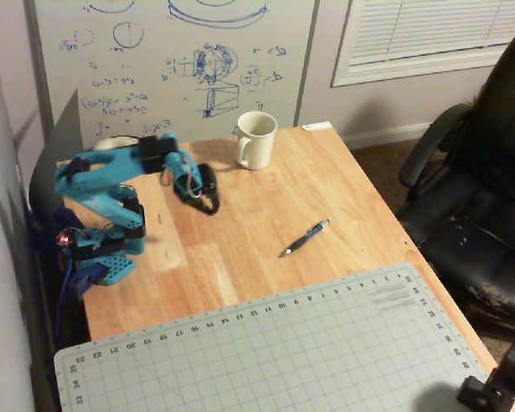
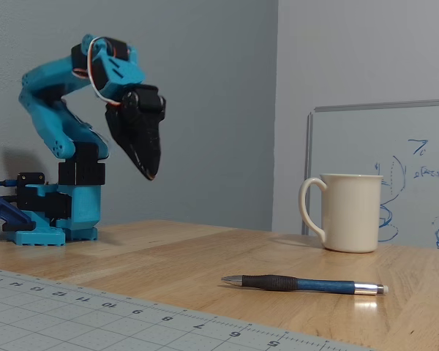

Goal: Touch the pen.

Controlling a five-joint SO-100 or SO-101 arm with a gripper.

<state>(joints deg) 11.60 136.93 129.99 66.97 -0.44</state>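
The pen is slim and dark blue-black with silvery ends. It lies flat on the wooden table, right of centre in the overhead view, and near the front in the fixed view. My gripper has black fingers on a blue arm. It hangs in the air with its tips pointing down and the jaws closed together, empty, also seen in the fixed view. It is well to the left of the pen and above the table, not touching it.
A white mug stands upright at the table's back, also in the fixed view. A grey cutting mat covers the table's front. A black office chair stands right of the table. A whiteboard is behind.
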